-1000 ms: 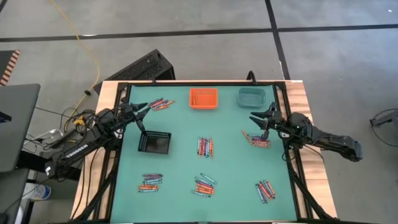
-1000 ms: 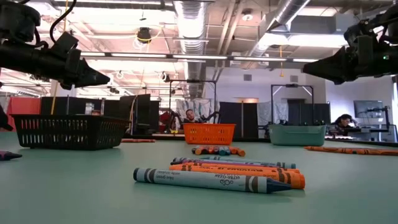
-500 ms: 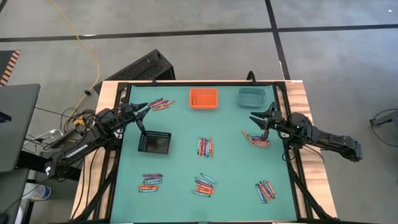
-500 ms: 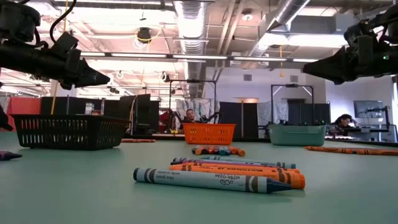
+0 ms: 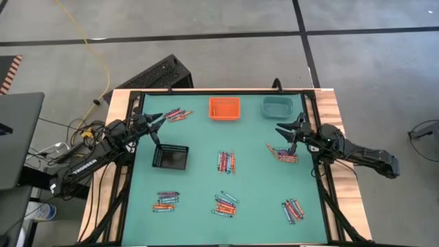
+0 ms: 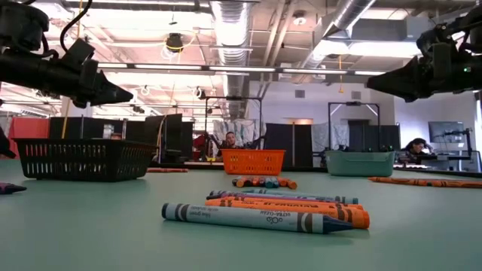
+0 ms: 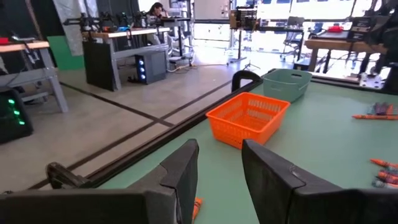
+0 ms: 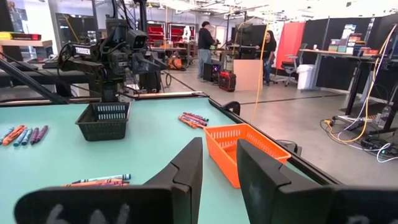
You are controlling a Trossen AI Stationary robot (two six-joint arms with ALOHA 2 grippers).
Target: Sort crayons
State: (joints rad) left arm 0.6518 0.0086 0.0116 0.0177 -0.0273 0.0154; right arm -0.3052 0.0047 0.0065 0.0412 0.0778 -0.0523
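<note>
High view: the crayons lie in six clusters on the green surface (image 5: 199,206). One cluster (image 5: 177,114) sits near the far left corner, just beyond the left gripper (image 5: 158,123), whose fingers stand apart and hold nothing. The black bin (image 5: 171,157) is just in front of that gripper. The right gripper (image 5: 286,130) hovers at the right edge, fingers apart and empty, with a cluster (image 5: 282,154) lying just below its tips. More crayons lie at the centre (image 5: 226,162) and along the near side (image 5: 165,201), (image 5: 224,203), (image 5: 293,209). The orange bin (image 5: 224,108) and teal bin (image 5: 278,106) stand at the far edge.

Low view: both arms hang well above the surface; a crayon pile (image 6: 263,211) lies in front, untouched.

Left wrist view: the left fingers (image 7: 183,171) are spread, with an orange crayon tip (image 7: 196,204) showing between them, lower down on the surface.

Right wrist view: the right fingers (image 8: 189,165) are spread, a few crayons (image 8: 99,181) lying beside them on the surface.

Nothing differs from the earlier frames: arms, fingers and crayons are all in the same places.
</note>
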